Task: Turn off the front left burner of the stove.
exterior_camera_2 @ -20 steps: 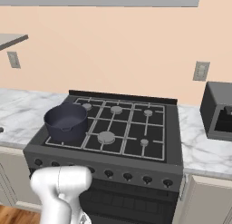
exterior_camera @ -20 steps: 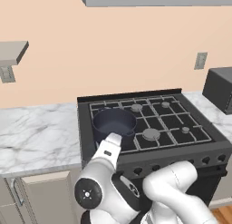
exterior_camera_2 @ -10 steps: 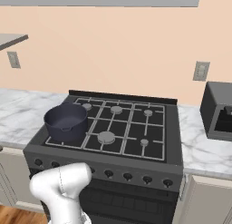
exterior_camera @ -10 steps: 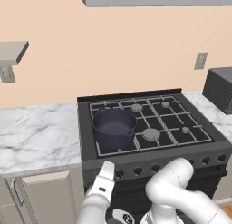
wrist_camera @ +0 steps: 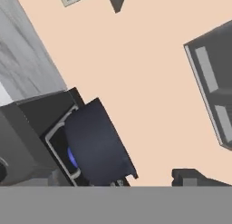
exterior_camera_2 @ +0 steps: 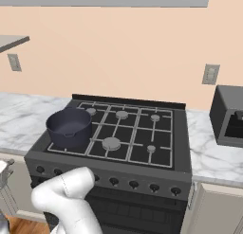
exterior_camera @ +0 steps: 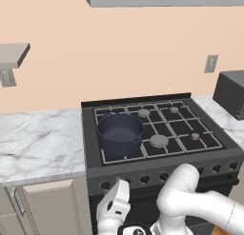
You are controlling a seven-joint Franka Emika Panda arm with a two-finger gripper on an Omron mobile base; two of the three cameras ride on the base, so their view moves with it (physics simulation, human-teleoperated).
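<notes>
I have the dark pot [exterior_camera: 120, 132] sitting on the front left burner [exterior_camera: 125, 153] of the stove [exterior_camera: 157, 134], which is why that burner's cap is hidden and only the thin grate bars around it show; in the hand view a small patch of blue shows at the pot's base, which I take to be flame, so the burner looks still lit. The knobs [exterior_camera_2: 134, 185] run in a row along the stove's front panel, below the grates, so I judge the work has to happen low, at the panel, not up on the cooktop. The stove is set between two stretches of marble table [exterior_camera: 38, 143], with a microwave [exterior_camera_2: 228, 115] off to the right.

The arm is folded down low in front of the stove, elbow bulging before the oven door, and the hand [exterior_camera: 114, 205] sits just below the left end of the knob row, pointing upward. The gripper is released, jaws wide apart, holding nothing, and is not touching any knob yet
</notes>
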